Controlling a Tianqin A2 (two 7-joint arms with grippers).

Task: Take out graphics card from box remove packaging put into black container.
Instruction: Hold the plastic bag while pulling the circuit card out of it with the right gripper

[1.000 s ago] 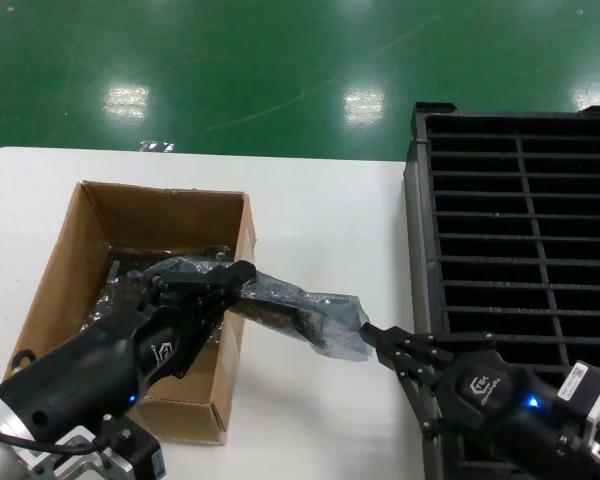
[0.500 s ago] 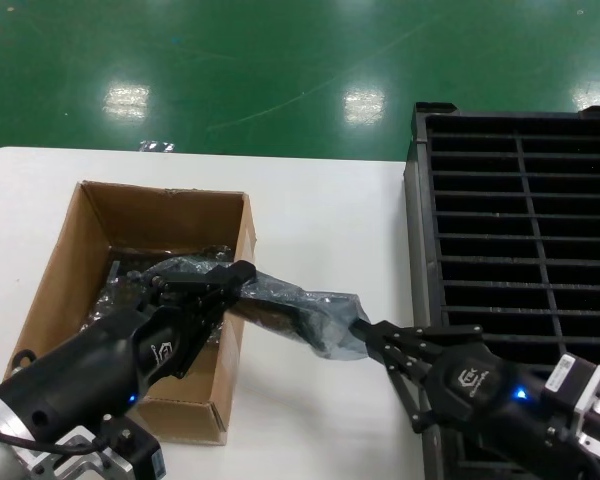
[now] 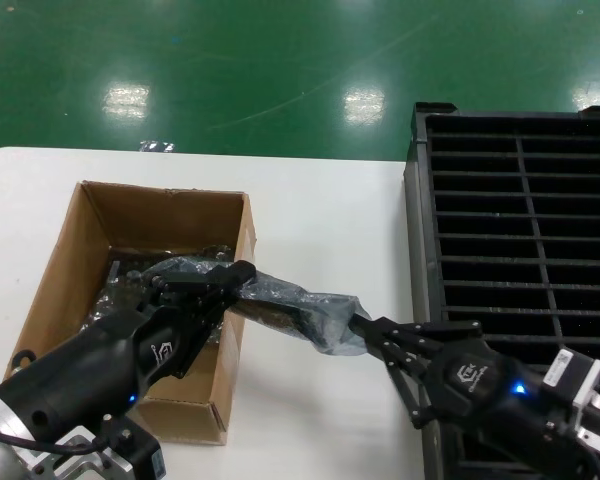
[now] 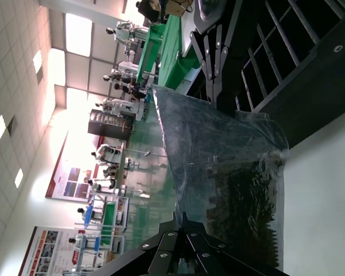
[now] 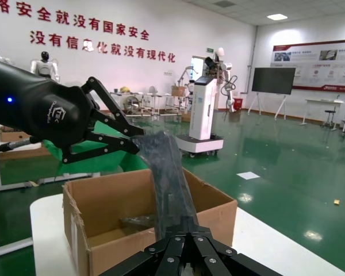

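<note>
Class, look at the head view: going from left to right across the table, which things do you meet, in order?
box → left gripper → packaging held between both grippers → right gripper → black container.

The crinkly, translucent silvery-grey plastic bag (image 3: 305, 313) is glossy, its creased film catching pale glints, and a dark, dull flat shape shows through it. The brown corrugated cardboard box (image 3: 70, 260) has matt, papery walls with a slightly rough, fibrous look. At three o'clock from it, the large black ribbed plastic crate (image 3: 525, 240) looks hard and smooth, with a faint sheen along its ribs. The white bench (image 3: 320, 215) is smooth and softly matt. The left pincer (image 3: 242, 272) and right pincer (image 3: 365, 330) are matt black, with smooth black casings on the arms behind them.
</note>
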